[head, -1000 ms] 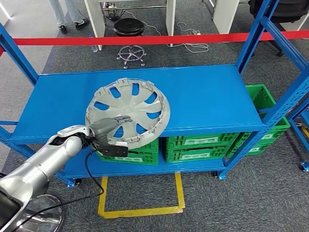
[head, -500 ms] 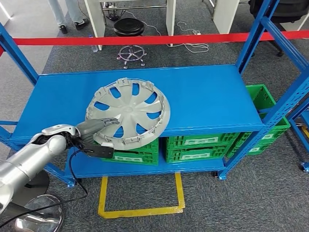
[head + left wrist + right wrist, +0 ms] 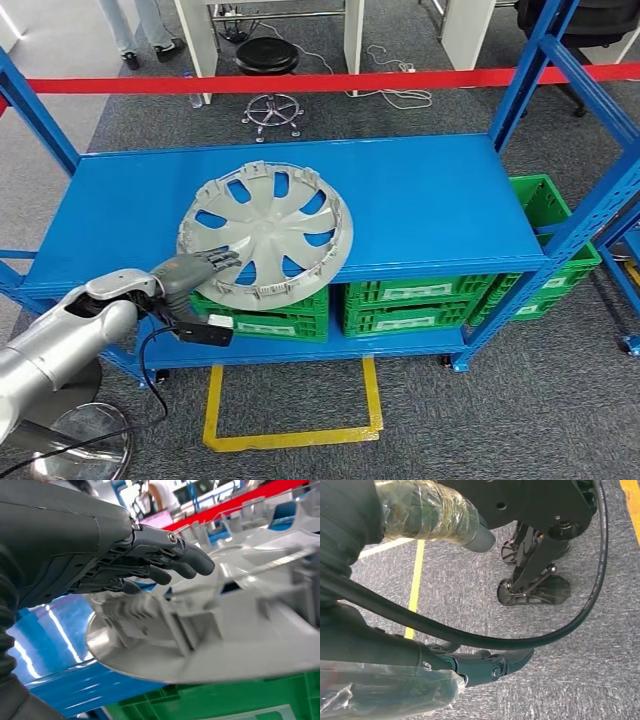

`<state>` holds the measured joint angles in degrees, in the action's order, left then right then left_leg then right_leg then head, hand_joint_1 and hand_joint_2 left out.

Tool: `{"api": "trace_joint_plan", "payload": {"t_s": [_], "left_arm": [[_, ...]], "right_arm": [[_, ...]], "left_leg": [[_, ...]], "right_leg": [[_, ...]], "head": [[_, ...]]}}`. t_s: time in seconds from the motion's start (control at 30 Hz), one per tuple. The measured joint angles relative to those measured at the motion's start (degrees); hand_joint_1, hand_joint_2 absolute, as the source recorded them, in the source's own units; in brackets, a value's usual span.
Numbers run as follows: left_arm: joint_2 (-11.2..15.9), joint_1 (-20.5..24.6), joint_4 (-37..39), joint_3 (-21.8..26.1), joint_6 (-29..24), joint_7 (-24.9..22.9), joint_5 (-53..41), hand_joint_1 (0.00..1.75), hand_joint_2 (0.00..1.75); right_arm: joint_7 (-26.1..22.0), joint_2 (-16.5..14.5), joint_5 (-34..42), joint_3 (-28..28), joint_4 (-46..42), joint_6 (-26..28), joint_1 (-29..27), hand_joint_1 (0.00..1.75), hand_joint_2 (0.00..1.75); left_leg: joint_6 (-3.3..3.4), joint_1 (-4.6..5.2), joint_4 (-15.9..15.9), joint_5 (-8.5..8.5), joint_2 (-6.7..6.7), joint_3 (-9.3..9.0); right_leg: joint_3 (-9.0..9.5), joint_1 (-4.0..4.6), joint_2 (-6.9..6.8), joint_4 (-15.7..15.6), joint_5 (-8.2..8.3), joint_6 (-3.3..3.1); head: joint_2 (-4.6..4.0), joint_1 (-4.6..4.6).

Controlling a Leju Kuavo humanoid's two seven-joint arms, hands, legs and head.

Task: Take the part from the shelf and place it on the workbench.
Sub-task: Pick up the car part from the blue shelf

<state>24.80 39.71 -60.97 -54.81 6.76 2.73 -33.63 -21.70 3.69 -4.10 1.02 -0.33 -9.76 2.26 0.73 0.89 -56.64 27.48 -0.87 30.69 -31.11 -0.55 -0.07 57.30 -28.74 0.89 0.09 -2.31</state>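
Note:
The part is a silver hubcap [image 3: 264,232] lying face down on the blue shelf [image 3: 423,200], its near rim sticking out past the shelf's front edge. My left hand [image 3: 192,272] is at the hubcap's near-left rim with its fingers stretched out just over the edge. In the left wrist view the fingers [image 3: 162,555] hover flat above the hubcap [image 3: 226,630] without gripping it. In the right wrist view my right hand [image 3: 478,666], wrapped in clear film, hangs over the grey carpet with thumb and fingers apart and nothing in it.
Green crates [image 3: 407,305] fill the lower shelf level, and another green crate [image 3: 551,215] stands at the right. Blue uprights [image 3: 528,80] frame the shelf. Red barrier tape [image 3: 340,80] runs behind it. A yellow floor marking [image 3: 290,435] lies in front. A person's legs [image 3: 143,30] stand far back.
My left hand has drawn back to the left and toward me, from over the hubcap's spokes to its near-left rim. The hubcap has not moved.

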Motion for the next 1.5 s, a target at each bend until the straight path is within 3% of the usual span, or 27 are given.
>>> {"api": "trace_joint_plan", "payload": {"t_s": [0.4, 0.67, 0.9, 0.93, 1.03, 1.07, 1.5], "left_arm": [[-1.2, -1.1, 0.6, -0.6, -2.5, 0.3, -3.1, 0.00, 1.75], [-6.4, -2.0, 4.7, -0.8, -8.9, 0.3, -9.7, 0.00, 1.75], [-9.4, -1.9, 7.5, -0.8, -9.8, 0.3, -10.7, 0.00, 1.75], [-9.5, -1.8, 7.7, -0.8, -9.9, 0.3, -10.8, 0.18, 1.75], [-10.1, -1.8, 8.5, -0.8, -11.4, -0.3, -12.2, 1.49, 1.75], [-10.4, -1.8, 9.0, -0.8, -12.2, -0.7, -13.0, 1.75, 1.75], [-13.8, -2.2, 13.5, 1.1, -18.9, -2.0, -18.5, 1.75, 1.75]], "right_arm": [[0.1, 0.0, -2.2, 2.6, 0.0, -0.2, 0.2, 0.00, 1.75], [0.9, 0.0, -7.7, 6.2, 0.0, 0.1, 1.2, 0.00, 1.75], [1.3, -0.1, -8.8, 8.5, 0.0, 0.3, 1.8, 0.00, 1.75], [1.3, -0.1, -9.0, 8.7, 0.0, 0.4, 1.8, 0.00, 1.75], [1.3, -0.1, -10.2, 9.4, 0.0, 0.5, 1.7, 0.00, 1.75], [1.3, -0.1, -10.9, 9.8, 0.0, 0.6, 1.7, 0.00, 1.75], [1.1, -0.5, -17.0, 16.6, 0.0, 2.0, 1.5, 0.00, 1.75]], "left_leg": [[0.00, 0.00, 0.0, 0.00, 0.00, 0.00], [0.02, 0.08, 0.0, -0.01, 0.01, 0.00], [0.07, 0.12, 0.0, -0.04, 0.01, -0.02], [0.07, 0.12, 0.0, -0.04, 0.01, -0.02], [0.07, 0.12, 0.0, -0.05, 0.01, -0.03], [0.07, 0.12, 0.0, -0.05, 0.02, -0.03], [0.12, 0.12, 0.0, -0.08, 0.01, -0.04]], "right_leg": [[-0.01, 0.00, -0.02, 0.0, 0.00, 0.00], [0.04, -0.06, -0.08, 0.0, 0.00, 0.00], [0.06, -0.10, -0.10, 0.0, 0.04, 0.06], [0.06, -0.10, -0.10, 0.0, 0.04, 0.06], [0.06, -0.10, -0.11, 0.0, 0.04, 0.06], [0.06, -0.10, -0.11, 0.0, 0.04, 0.06], [0.09, -0.10, -0.11, 0.0, 0.06, 0.08]], "head": [[0.00, -0.01], [0.00, -0.01], [0.00, -0.01], [0.00, -0.01], [0.00, -0.01], [0.00, -0.01], [0.00, -0.01]]}}
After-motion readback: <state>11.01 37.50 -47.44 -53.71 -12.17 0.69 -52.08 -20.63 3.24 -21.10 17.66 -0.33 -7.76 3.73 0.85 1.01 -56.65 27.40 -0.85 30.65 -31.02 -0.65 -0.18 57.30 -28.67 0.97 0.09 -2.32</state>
